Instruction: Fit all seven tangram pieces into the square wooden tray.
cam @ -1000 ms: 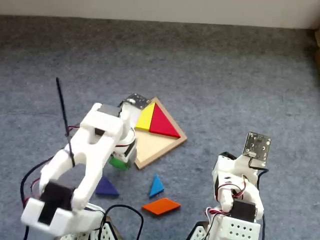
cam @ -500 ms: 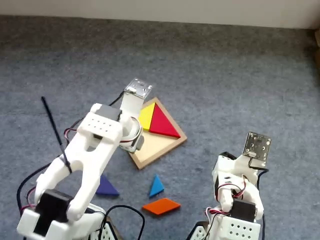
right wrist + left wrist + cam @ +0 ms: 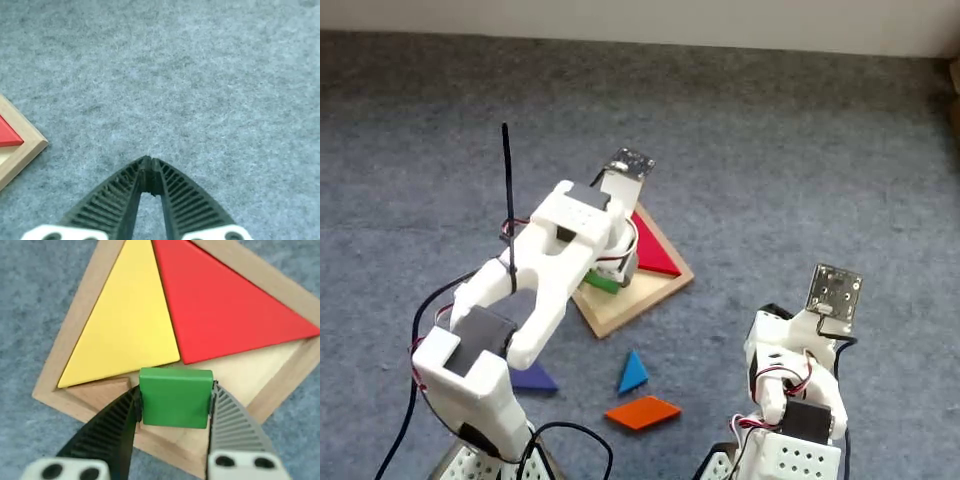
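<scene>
A grey carpet (image 3: 800, 150) covers the table. The left arm (image 3: 560, 260) stretches from the near edge out over the wooden tray (image 3: 79, 315), which sits as a diamond near the middle. The right arm (image 3: 790, 380) is folded up at the near edge, well apart from the tray. The right gripper (image 3: 150, 172) hangs over bare carpet with its fingers pressed together and nothing between them.

In the tray, a big red triangle (image 3: 220, 305) and a big yellow triangle (image 3: 125, 325) lie side by side, touching along one edge. The left gripper (image 3: 175, 392) clamps a green square (image 3: 175, 397) over the tray's bare near corner, just beside the yellow and red pieces. Whether the square touches the tray floor cannot be told.

On the carpet near the tray lie an orange parallelogram (image 3: 642, 411), a purple triangle (image 3: 533, 377) and a small blue triangle (image 3: 633, 372).
</scene>
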`<state>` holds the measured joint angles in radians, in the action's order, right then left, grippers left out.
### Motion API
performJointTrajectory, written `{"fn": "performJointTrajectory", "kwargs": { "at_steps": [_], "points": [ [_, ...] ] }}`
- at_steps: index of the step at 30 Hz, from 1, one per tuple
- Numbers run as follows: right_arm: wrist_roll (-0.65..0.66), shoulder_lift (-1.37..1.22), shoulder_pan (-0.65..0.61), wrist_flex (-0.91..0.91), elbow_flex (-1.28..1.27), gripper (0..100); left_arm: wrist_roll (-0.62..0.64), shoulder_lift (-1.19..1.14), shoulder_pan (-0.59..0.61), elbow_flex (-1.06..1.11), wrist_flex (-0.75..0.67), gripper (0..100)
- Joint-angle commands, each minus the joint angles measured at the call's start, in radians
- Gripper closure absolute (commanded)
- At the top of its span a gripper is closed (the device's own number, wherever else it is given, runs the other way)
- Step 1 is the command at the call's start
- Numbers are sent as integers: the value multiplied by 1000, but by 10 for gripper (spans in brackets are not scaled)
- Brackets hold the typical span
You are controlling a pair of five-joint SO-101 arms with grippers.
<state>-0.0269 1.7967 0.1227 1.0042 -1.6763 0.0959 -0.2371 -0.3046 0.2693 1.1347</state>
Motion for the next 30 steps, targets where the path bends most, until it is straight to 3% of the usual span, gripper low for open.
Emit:
{"fn": "performJointTrajectory", "kwargs": {
  "at_steps": [1, 5, 12, 30],
  "points": [
    [-2, 16, 16, -1, -111, 987, 11, 2, -10, -96, 55, 992],
    [-2, 16, 16, -1, -111, 987, 11, 2, -10, -102, 64, 974],
    [-2, 16, 16, -1, -111, 987, 63, 2, 27, -99, 77, 823],
    [-2, 16, 16, -1, -111, 987, 69, -1, 47, -102, 98, 814]
  ]
}}
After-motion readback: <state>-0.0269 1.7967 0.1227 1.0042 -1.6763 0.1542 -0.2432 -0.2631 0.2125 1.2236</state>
